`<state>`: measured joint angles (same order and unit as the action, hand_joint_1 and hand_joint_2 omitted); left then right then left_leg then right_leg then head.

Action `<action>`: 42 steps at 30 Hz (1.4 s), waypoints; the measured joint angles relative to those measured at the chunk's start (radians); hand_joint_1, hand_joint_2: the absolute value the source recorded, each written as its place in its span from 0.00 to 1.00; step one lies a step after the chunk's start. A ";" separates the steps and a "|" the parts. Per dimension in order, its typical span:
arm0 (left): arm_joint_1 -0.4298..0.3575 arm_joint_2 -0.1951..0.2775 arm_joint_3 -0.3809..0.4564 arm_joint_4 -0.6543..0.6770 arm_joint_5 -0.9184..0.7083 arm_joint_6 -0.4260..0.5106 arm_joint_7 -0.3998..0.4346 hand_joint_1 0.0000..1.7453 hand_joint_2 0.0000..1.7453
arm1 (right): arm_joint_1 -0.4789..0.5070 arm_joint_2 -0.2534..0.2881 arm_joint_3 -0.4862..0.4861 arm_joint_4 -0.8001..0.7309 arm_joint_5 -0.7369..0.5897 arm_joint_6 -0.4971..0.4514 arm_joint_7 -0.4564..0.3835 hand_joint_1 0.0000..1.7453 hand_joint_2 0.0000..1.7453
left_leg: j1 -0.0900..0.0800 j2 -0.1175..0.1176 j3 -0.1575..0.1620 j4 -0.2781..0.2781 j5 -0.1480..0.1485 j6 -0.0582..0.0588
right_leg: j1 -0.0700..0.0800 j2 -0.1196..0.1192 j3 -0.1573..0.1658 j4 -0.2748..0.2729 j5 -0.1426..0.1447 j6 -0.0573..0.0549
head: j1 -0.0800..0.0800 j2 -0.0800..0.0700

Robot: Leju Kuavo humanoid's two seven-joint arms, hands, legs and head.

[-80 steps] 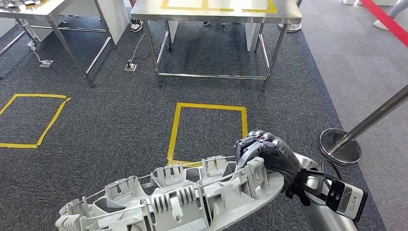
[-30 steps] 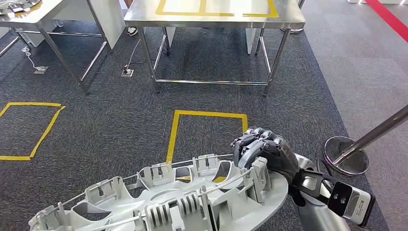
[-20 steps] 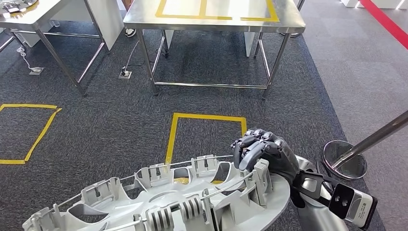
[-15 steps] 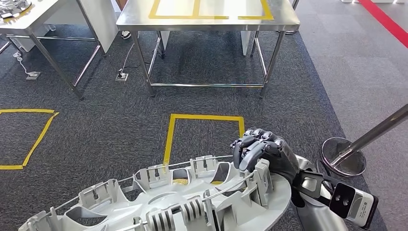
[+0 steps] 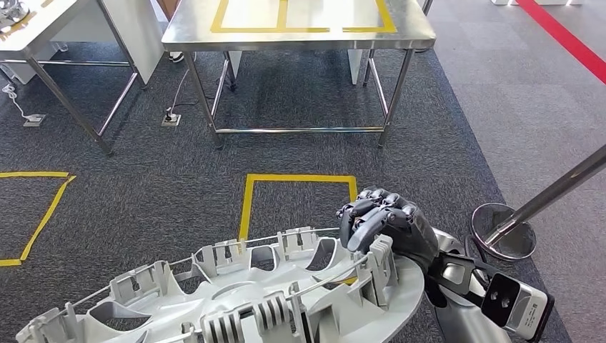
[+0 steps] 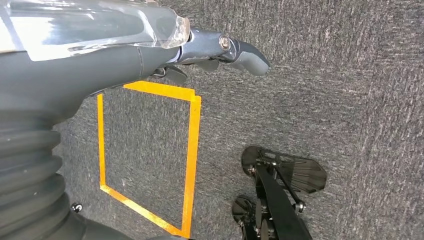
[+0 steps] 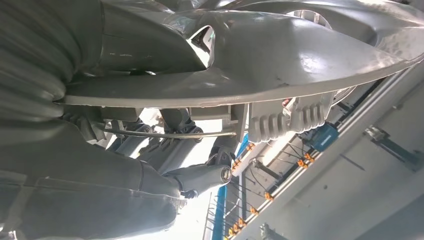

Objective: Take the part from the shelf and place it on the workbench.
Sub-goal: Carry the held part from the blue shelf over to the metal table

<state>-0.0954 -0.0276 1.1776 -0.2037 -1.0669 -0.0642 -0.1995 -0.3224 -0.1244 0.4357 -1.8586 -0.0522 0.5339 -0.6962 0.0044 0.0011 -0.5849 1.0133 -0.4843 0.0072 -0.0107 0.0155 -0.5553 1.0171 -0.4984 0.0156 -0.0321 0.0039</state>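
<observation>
The part point(image 5: 264, 300) is a large grey wheel cover with ribbed clips, seen from its inner side low in the head view. My right hand point(image 5: 389, 229) grips its right rim, fingers curled over the edge. The right wrist view has the part's glossy outer face point(image 7: 280, 55) lying across that hand point(image 7: 90, 170). In the left wrist view my left hand point(image 6: 150, 55) is empty above the carpet. The steel workbench point(image 5: 400, 30), marked with a yellow tape rectangle, stands ahead.
A yellow taped square point(image 5: 296, 179) marks the carpet between me and the workbench. A stanchion with a round metal base point(image 5: 504, 229) stands at the right. Another steel table point(image 5: 50, 28) is at the far left, with a floor socket point(image 5: 170, 120) and cable nearby.
The whole picture has shifted: my camera has moved, and the workbench and floor square now sit lower and further left. My right hand keeps its hold on the part's rim.
</observation>
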 joint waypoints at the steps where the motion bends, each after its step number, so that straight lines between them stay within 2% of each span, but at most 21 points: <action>1: 0.000 0.000 0.000 0.000 0.000 0.000 0.000 0.00 1.00 | 0.000 0.000 0.000 0.000 0.000 0.000 0.000 1.00 1.00 | 0.002 0.000 0.003 -0.002 0.000 0.007 | -0.001 -0.001 -0.002 0.006 -0.004 0.005 | 0.001 0.000; 3: 0.000 0.000 0.000 0.000 -0.001 -0.001 0.000 0.00 1.00 | -0.001 0.000 -0.002 -0.002 0.000 0.000 0.000 1.00 1.00 | 0.006 0.002 0.009 -0.006 -0.001 0.020 | -0.002 -0.004 -0.033 0.073 -0.038 0.014 | 0.002 0.000; 5: 0.000 0.000 0.000 0.000 -0.002 -0.001 0.000 0.00 1.00 | 0.000 0.000 -0.002 -0.003 0.001 0.000 0.000 1.00 1.00 | 0.005 0.003 0.014 -0.005 -0.008 0.027 | -0.002 -0.005 -0.110 0.217 -0.096 0.019 | 0.003 0.000; 7: 0.001 0.000 0.000 0.000 -0.003 -0.001 0.000 0.00 1.00 | 0.003 -0.001 -0.003 -0.003 0.001 0.000 0.000 1.00 1.00 | 0.004 0.003 0.022 -0.005 -0.016 0.029 | -0.002 -0.005 -0.171 0.309 -0.110 0.020 | 0.003 0.000; 8: 0.001 0.000 0.000 0.000 -0.003 -0.001 0.000 0.00 1.00 | 0.005 -0.001 -0.003 -0.003 0.002 0.000 0.000 1.00 1.00 | 0.004 0.003 0.029 -0.005 -0.022 0.027 | -0.002 -0.006 -0.173 0.297 -0.087 0.018 | 0.003 0.000; 10: 0.001 -0.001 0.000 0.000 -0.003 -0.001 -0.001 0.00 1.00 | 0.006 -0.001 -0.004 -0.004 0.002 0.000 0.000 1.00 1.00 | 0.004 0.002 0.047 -0.005 -0.035 0.022 | -0.002 -0.010 -0.121 0.161 -0.003 0.010 | 0.003 0.000; 12: 0.001 -0.001 0.000 0.000 -0.003 -0.001 -0.001 0.00 1.00 | 0.006 -0.001 -0.005 -0.006 0.002 0.000 0.000 1.00 1.00 | 0.001 0.002 0.058 -0.005 -0.050 0.012 | 0.001 -0.016 -0.065 0.040 0.045 0.003 | 0.003 0.000; 17: -0.003 -0.001 -0.001 0.000 -0.005 -0.002 -0.001 0.00 1.00 | 0.005 -0.001 -0.009 -0.013 0.003 0.000 0.000 1.00 1.00 | 0.001 0.006 0.064 0.008 -0.077 -0.016 | 0.002 -0.011 -0.040 0.008 0.036 -0.019 | 0.000 0.000; 18: -0.004 0.000 -0.002 0.000 -0.006 -0.002 -0.001 0.00 1.00 | 0.005 -0.001 -0.009 -0.015 0.003 0.000 0.000 1.00 1.00 | 0.002 0.005 0.046 0.047 -0.096 -0.021 | -0.002 -0.011 -0.033 0.006 0.033 -0.025 | -0.001 0.000; 20: -0.004 0.000 -0.004 0.000 -0.007 -0.002 -0.002 0.00 1.00 | 0.005 0.000 -0.009 -0.017 0.002 0.000 0.000 1.00 1.00 | 0.005 0.004 -0.031 0.182 -0.150 -0.028 | -0.003 -0.011 -0.023 0.005 0.024 -0.032 | -0.003 0.000; 22: -0.001 0.001 -0.005 0.000 -0.008 -0.001 -0.002 0.00 1.00 | 0.008 0.000 -0.009 -0.017 0.002 -0.001 0.000 1.00 1.00 | 0.005 0.004 -0.110 0.287 -0.167 -0.031 | -0.002 -0.008 -0.013 0.005 0.013 -0.033 | -0.003 0.000; 23: 0.000 0.001 -0.006 0.000 -0.009 -0.002 -0.002 0.00 1.00 | 0.009 0.000 -0.010 -0.017 0.002 -0.001 0.000 1.00 1.00 | 0.006 0.004 -0.124 0.285 -0.143 -0.030 | -0.002 -0.007 -0.006 0.005 0.007 -0.032 | -0.003 0.000; 24: 0.000 0.001 -0.006 0.000 -0.010 -0.002 -0.002 0.00 1.00 | 0.010 0.000 -0.010 -0.017 0.002 -0.001 0.000 1.00 1.00 | 0.006 0.004 -0.116 0.241 -0.100 -0.029 | -0.003 -0.005 0.004 0.005 0.000 -0.030 | -0.003 0.000; 26: 0.000 0.003 -0.007 0.000 -0.010 -0.002 -0.002 0.00 1.00 | 0.010 0.000 -0.011 -0.019 0.001 -0.001 0.000 1.00 1.00 | 0.004 0.002 -0.062 0.097 -0.011 -0.022 | -0.001 -0.003 0.024 0.005 -0.015 -0.024 | -0.002 0.000; 27: 0.000 0.004 -0.008 0.000 -0.010 -0.002 -0.002 0.00 1.00 | 0.010 0.000 -0.012 -0.020 0.001 -0.001 0.000 1.00 1.00 | 0.002 0.001 -0.039 0.044 0.010 -0.018 | 0.000 -0.002 0.030 0.003 -0.023 -0.019 | -0.002 0.000; 31: 0.001 0.007 -0.010 0.000 -0.010 -0.002 -0.002 0.00 1.00 | 0.012 -0.001 -0.019 -0.027 0.001 -0.001 0.000 1.00 1.00 | -0.001 -0.002 -0.005 -0.001 0.004 0.009 | 0.001 0.000 0.045 0.009 -0.028 0.006 | -0.002 0.000; 33: 0.001 0.007 -0.012 0.000 -0.010 -0.002 -0.002 0.00 1.00 | 0.013 -0.001 -0.024 -0.030 0.002 -0.001 0.000 1.00 1.00 | 0.003 -0.002 0.014 -0.006 -0.001 0.022 | 0.001 -0.003 0.029 0.057 -0.046 0.015 | 0.002 0.000; 37: 0.002 0.007 -0.013 0.000 -0.011 -0.002 -0.002 0.00 1.00 | 0.021 -0.002 -0.028 -0.033 0.004 0.000 0.000 1.00 1.00 | 0.004 -0.002 0.036 -0.007 -0.023 0.030 | 0.000 -0.005 -0.121 0.280 -0.131 0.027 | 0.005 0.000; 38: 0.002 0.007 -0.013 0.000 -0.012 -0.002 -0.003 0.00 1.00 | 0.024 -0.002 -0.028 -0.033 0.005 0.000 0.000 1.00 1.00 | 0.004 -0.002 0.045 -0.007 -0.031 0.029 | 0.000 -0.005 -0.141 0.287 -0.127 0.026 | 0.005 0.000; 39: 0.003 0.007 -0.014 0.000 -0.012 -0.002 -0.003 0.00 1.00 | 0.026 -0.003 -0.029 -0.033 0.006 0.000 0.000 1.00 1.00 | 0.004 -0.003 0.056 -0.007 -0.039 0.027 | 0.000 -0.006 -0.141 0.254 -0.101 0.024 | 0.005 0.000; 42: 0.003 0.005 -0.014 0.000 -0.012 -0.002 -0.004 0.00 1.00 | 0.029 -0.005 -0.031 -0.033 0.006 0.000 0.000 1.00 1.00 | 0.003 -0.004 0.090 -0.007 -0.067 0.015 | 0.003 -0.014 -0.094 0.065 0.030 0.013 | 0.005 0.000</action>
<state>-0.0920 -0.0221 1.1639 -0.2039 -1.0794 -0.0657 -0.2037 -0.2939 -0.1290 0.4049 -1.8918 -0.0463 0.5340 -0.6964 0.0077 -0.0030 -0.4954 1.0067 -0.5511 0.0220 -0.0081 0.0012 -0.6497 1.0825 -0.4688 0.0282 -0.0270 0.0039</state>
